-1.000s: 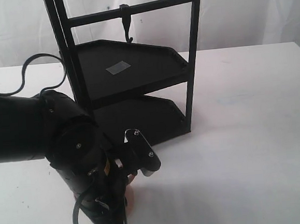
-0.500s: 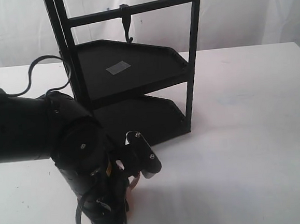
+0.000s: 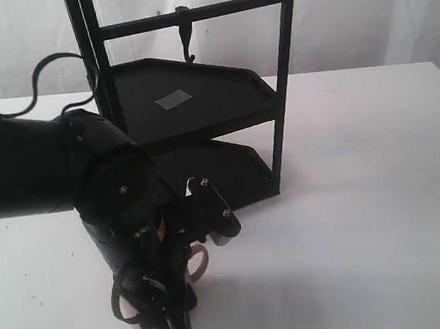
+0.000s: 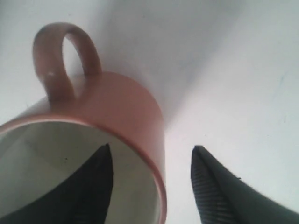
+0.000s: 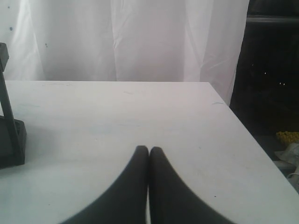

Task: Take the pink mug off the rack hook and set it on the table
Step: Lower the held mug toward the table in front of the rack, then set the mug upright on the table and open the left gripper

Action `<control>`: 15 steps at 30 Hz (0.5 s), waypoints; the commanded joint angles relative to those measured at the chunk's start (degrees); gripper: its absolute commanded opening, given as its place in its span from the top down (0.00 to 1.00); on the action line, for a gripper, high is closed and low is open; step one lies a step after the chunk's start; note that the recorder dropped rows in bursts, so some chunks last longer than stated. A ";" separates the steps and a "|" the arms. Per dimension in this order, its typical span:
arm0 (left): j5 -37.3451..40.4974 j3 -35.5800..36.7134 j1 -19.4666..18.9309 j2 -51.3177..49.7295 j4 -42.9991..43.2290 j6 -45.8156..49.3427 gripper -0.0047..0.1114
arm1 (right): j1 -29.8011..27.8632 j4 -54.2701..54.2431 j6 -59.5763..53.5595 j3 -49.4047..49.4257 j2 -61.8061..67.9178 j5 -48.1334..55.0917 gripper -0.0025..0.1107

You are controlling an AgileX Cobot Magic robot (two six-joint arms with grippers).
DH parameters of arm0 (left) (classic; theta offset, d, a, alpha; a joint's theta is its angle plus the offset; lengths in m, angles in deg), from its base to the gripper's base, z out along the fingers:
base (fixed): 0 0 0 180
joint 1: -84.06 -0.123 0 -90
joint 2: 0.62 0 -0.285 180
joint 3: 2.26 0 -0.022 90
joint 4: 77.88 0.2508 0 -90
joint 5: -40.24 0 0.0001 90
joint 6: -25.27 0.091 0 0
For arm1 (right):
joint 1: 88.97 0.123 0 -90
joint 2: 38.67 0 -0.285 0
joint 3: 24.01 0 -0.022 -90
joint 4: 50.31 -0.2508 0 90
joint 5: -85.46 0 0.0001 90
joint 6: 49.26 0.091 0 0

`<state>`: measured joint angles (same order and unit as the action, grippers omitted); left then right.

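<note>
From the exterior view, the rack hook point(image 3: 189, 51) hangs bare on the crossbar point(image 3: 223, 9). The left arm point(image 3: 53, 177) bends low over the counter point(image 3: 360, 199). Beneath it the handle of the pink mug point(image 3: 200, 263) peeps out at counter level; the base is hidden.

In the left wrist view, the left tool point(image 4: 152, 148) is released. One finger point(image 4: 88, 186) sits inside the cream hollow and the other outside, both clear of the wall.

In the right wrist view, the right tool point(image 5: 149, 186) is clenched on nothing.

I reckon a slanted or sideways lift would hook that inner finger on the rim and tip or drag the mug.
</note>
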<state>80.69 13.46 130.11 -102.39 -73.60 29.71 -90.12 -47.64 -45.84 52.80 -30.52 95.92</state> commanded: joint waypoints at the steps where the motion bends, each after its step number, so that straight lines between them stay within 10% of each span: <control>1: 2.38 -0.31 -0.16 3.62 0.85 -1.69 0.48 | 0.03 0.15 0.06 0.40 -0.36 -0.25 0.98; 15: 6.94 -0.31 -0.05 17.33 0.73 -4.44 0.48 | 0.03 0.15 0.06 0.40 -0.36 -0.25 0.98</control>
<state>85.73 13.34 130.11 -88.46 -72.50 27.00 -90.12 -47.64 -45.84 52.80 -30.52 95.92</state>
